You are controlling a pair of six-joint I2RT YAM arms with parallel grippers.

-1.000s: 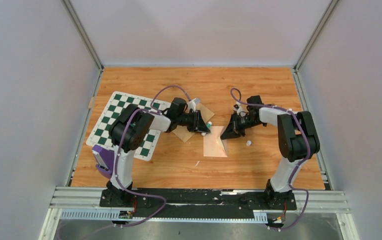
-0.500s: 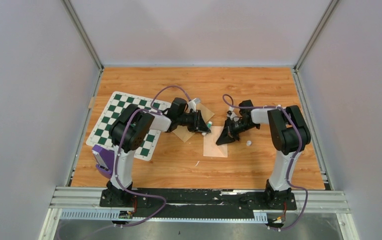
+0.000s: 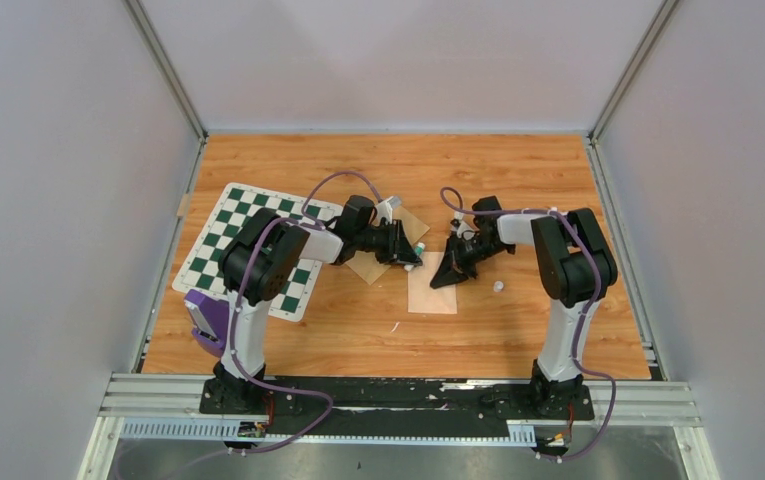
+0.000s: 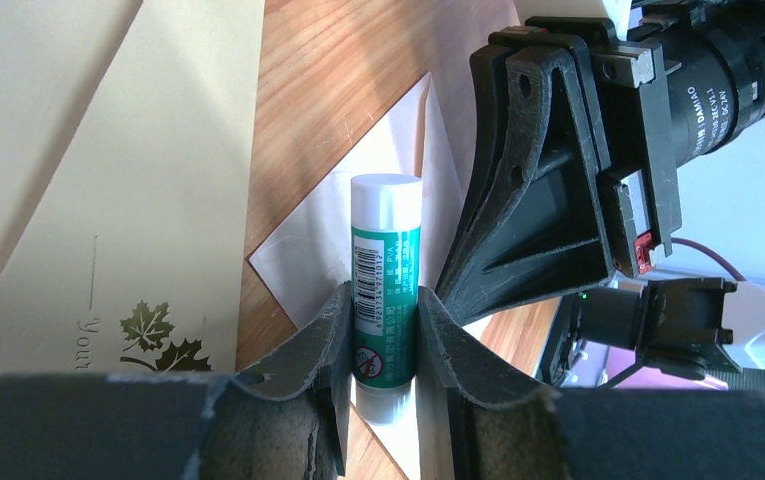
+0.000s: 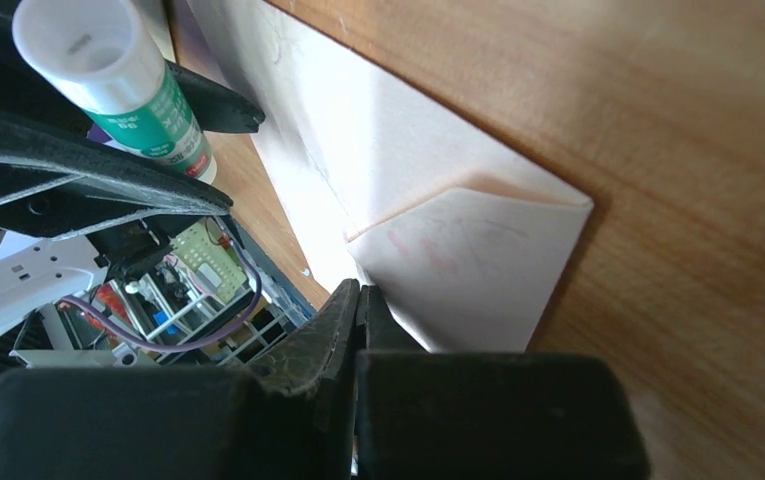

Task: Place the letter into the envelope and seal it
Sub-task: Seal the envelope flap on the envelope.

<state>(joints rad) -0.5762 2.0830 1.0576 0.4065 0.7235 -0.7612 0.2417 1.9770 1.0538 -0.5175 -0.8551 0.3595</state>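
From above, we see the left gripper [image 3: 413, 252] out over the middle of the light wooden table [image 3: 518, 180], pinching a small green-and-white glue stick [image 3: 420, 247]. Under its wrist lies the letter [image 3: 365, 267], as we take it, a thin tan-cream paper sheet turned like a diamond; it is outside the pale pinkish-white rectangular envelope [image 3: 432, 297], just to that envelope's left. The right gripper [image 3: 439, 282] reaches in from the right with its tip down on the envelope. A small white round object [image 3: 498, 286] sits on the wood near the envelope's right edge; a green-and-white chequered mat [image 3: 213, 250] lies at the left, with a purple block [image 3: 205, 315] by its near corner.

In the left wrist view, we find the two dark fingers clamped on the glue stick's green label, its white end pointing away. The cream sheet fills the left side, flat on the table, bearing a dark printed leaf ornament [image 4: 148, 325] and a thin line. The envelope's white pointed flap lies beyond the stick, and the right gripper's black fingers come down onto it.

In the right wrist view, we see the right fingers pressed together with nothing visible between them, their tip at the edge of the envelope's folded flap; the glue stick shows at upper left, held in the other gripper's fingers.
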